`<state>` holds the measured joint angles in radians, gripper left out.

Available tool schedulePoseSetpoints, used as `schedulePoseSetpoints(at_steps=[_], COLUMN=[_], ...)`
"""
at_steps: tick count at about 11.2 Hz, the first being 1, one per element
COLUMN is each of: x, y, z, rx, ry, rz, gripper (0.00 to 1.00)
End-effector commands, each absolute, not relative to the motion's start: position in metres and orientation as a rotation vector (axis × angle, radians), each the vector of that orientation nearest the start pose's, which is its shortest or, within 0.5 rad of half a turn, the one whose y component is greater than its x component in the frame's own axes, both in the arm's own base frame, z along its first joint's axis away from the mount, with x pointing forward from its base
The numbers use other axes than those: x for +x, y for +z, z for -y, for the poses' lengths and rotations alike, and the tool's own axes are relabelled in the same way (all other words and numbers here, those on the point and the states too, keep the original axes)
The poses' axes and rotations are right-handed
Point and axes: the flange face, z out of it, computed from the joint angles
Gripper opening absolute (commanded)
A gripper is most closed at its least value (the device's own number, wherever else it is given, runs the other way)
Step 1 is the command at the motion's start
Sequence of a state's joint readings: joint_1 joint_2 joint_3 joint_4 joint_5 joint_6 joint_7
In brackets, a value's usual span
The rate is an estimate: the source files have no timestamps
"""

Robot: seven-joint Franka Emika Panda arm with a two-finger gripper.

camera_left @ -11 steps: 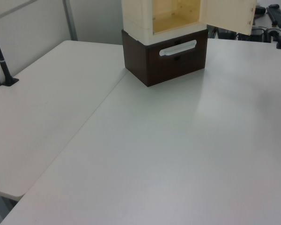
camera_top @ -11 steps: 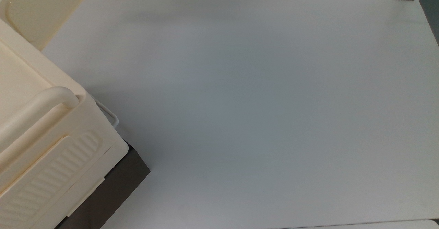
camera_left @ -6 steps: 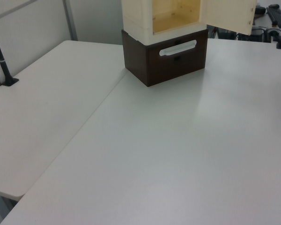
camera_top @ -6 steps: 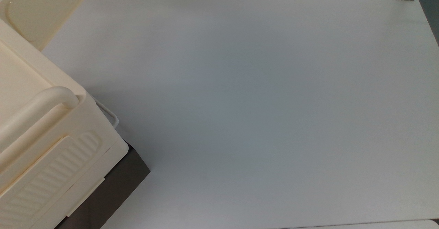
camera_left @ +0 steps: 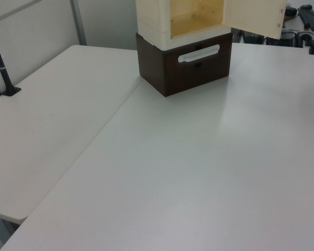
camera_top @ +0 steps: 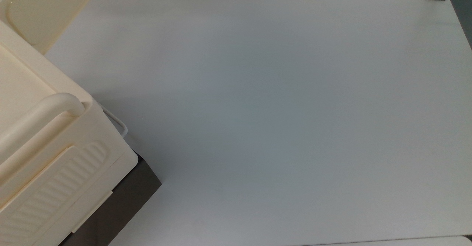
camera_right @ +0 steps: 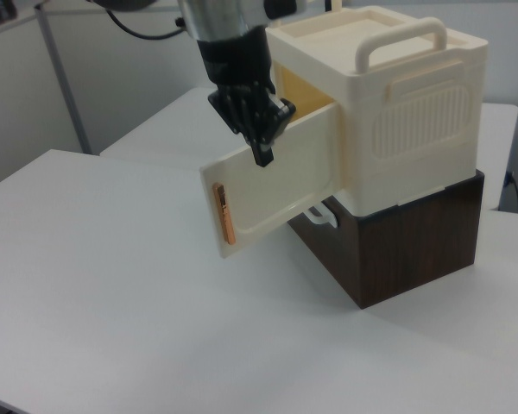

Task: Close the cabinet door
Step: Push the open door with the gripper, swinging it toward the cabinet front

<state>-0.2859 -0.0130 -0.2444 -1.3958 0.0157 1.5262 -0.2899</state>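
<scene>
The cabinet door (camera_right: 272, 194) stands wide open off the cabinet (camera_right: 388, 112) on the bench (camera_right: 155, 328), with the gripper (camera_right: 261, 155) poised against its upper edge, jaws seemingly pinched narrow.

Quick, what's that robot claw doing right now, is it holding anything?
Gripper: hanging at the top edge of the open cabinet door; it is shut and holding nothing.

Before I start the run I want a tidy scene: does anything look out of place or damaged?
Only the cabinet door stands out: it hangs wide open from the cabinet, baring the yellowish inside. The gripper sits at the door's top edge. The cabinet rests squarely on its dark brown base; I see no spill or damage on the table.
</scene>
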Motion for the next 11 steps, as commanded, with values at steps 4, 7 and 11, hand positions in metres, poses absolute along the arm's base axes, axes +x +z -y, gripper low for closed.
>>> schedulePoseSetpoints(at_steps=[4, 7, 11], x=[0.505, 0.531, 0.568], y=[0.683, 0.696, 0.683], z=[0.246, 0.216, 0.207], rx=[-3.134, -3.027, -3.001], ry=[-0.179, -0.412, -0.573], rz=[-0.332, -0.289, -0.390], gripper=[0.00, 0.00, 0.00])
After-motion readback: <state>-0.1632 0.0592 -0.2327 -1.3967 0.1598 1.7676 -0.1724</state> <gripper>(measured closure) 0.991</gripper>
